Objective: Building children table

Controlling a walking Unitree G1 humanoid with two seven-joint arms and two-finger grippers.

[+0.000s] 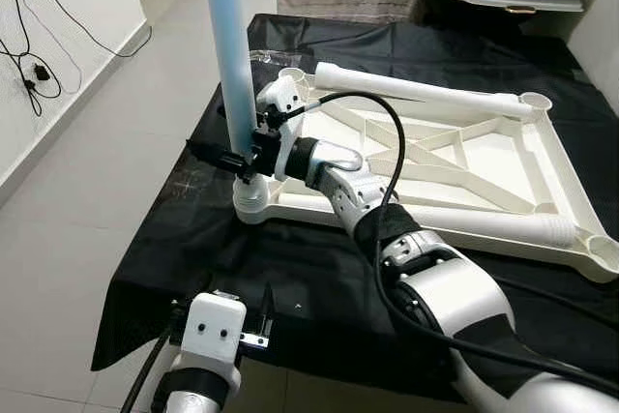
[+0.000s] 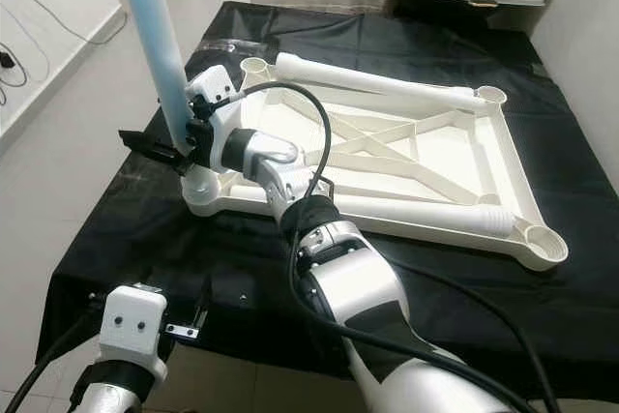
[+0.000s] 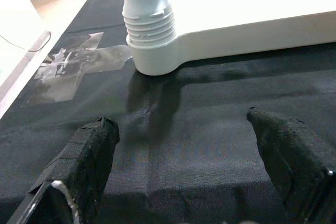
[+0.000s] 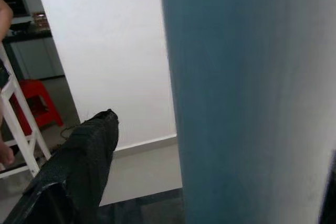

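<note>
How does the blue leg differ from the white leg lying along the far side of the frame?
The blue leg stands upright in the frame's near-left corner socket; the white leg lies flat along its far side. The blue leg is between the right end effector's open fingers; nothing holds the white leg. The colours differ. Both are round tubes.

The upright blue leg [image 1: 230, 45] runs off the top edge, its upper end unseen.
</note>
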